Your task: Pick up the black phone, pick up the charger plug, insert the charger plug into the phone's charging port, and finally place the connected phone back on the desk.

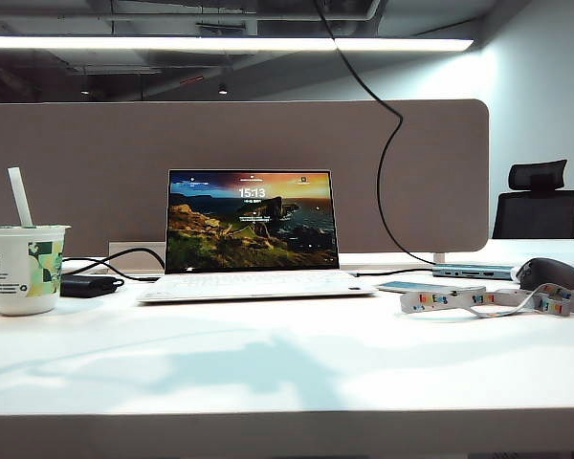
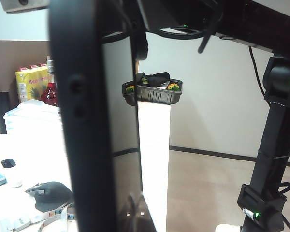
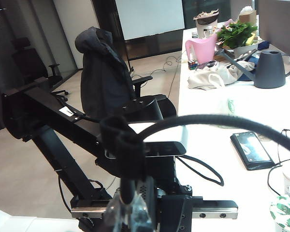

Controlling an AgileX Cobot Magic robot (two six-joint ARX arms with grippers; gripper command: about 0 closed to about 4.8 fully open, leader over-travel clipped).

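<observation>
Left pincer (image 2: pixel 130 215) is clenched on the black phone (image 2: pixel 82 121), which it holds upright and edge-on, clear of the tabletop, with its side buttons facing the left wrist camera. Right pincer (image 3: pixel 130 215) is clenched too, grasping the charger cable (image 3: pixel 193 120), which rises from between the fingers and arches away; the charger plug is hidden between them. On the tabletop (image 1: pixel 287 373) a laptop (image 1: pixel 252 229) sits open, with a paper cup (image 1: pixel 24 268) at its nine o'clock and a pale phone (image 1: pixel 429 286) at its four o'clock.
</observation>
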